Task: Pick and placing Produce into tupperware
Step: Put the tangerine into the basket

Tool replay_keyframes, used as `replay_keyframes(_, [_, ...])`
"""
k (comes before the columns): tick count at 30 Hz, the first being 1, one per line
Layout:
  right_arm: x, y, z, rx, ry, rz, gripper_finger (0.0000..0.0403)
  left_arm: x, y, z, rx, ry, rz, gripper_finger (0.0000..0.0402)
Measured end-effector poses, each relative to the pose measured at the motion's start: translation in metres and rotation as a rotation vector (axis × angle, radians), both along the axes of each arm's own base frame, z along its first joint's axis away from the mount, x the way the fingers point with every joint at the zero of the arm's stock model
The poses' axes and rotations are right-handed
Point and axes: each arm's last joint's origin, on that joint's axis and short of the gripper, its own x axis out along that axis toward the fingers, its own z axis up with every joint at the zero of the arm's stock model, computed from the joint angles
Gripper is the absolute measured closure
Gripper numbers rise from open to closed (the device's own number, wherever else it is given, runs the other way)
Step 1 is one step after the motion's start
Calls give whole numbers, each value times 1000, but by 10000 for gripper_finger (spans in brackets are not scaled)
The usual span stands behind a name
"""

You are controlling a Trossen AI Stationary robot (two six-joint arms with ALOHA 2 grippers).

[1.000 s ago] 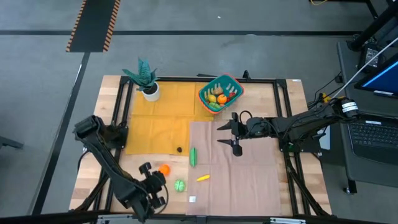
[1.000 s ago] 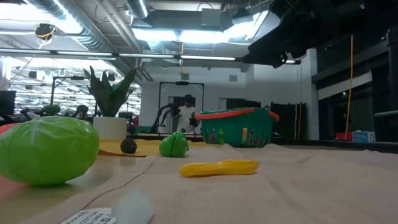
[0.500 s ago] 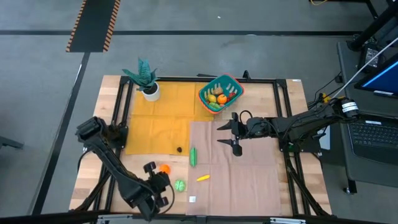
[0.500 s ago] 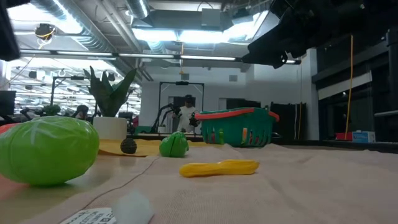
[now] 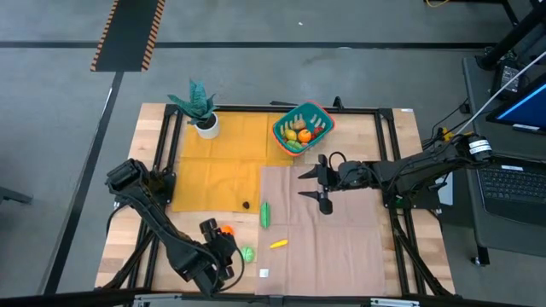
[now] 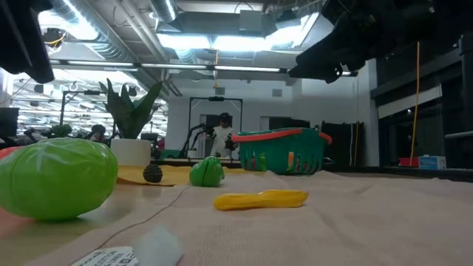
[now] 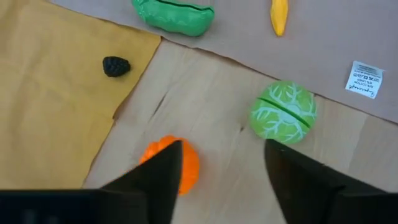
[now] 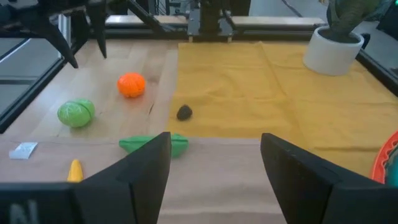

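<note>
Loose produce lies near the table's front left. There is an orange fruit (image 7: 186, 168), a green cabbage (image 7: 284, 113), a green pod (image 7: 173, 14), a yellow piece (image 7: 280, 14) and a small black piece (image 7: 115, 66). My left gripper (image 7: 224, 149) hovers open above the wood between the orange fruit and the cabbage; one finger hides part of the orange fruit. The teal tupperware (image 5: 301, 126) stands at the far middle with several pieces in it. My right gripper (image 5: 320, 183) waits open above the cloth, mid-table.
A potted plant (image 5: 203, 111) stands at the far left on a yellow cloth (image 5: 217, 166). A tan cloth (image 5: 328, 230) covers the near right, with a white label (image 5: 264, 274) by its near left corner. A black frame (image 5: 388, 170) borders the table.
My left gripper has moved a little toward the table's right edge, closer to the orange fruit and the cabbage, and now shows at the top left of the low view. The produce and my right arm have kept still.
</note>
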Motion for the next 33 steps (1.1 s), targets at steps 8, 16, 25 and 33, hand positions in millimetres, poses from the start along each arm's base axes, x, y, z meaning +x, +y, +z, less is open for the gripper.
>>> replay_keyframes(8, [-2, 0, -4, 0, 11, -1, 153, 0, 0, 0, 33, 24, -51, 91])
replay_keyframes(16, [-2, 0, -4, 3, 11, -2, 153, 0, -1, 0, 20, 12, -50, 74])
replay_keyframes(25, [-2, 0, -4, 22, 13, -7, 153, 3, 1, 0, 11, 10, -36, 81])
replay_keyframes(33, [-2, 0, -4, 23, 14, -8, 153, 11, 19, -3, 36, 46, 38, 81])
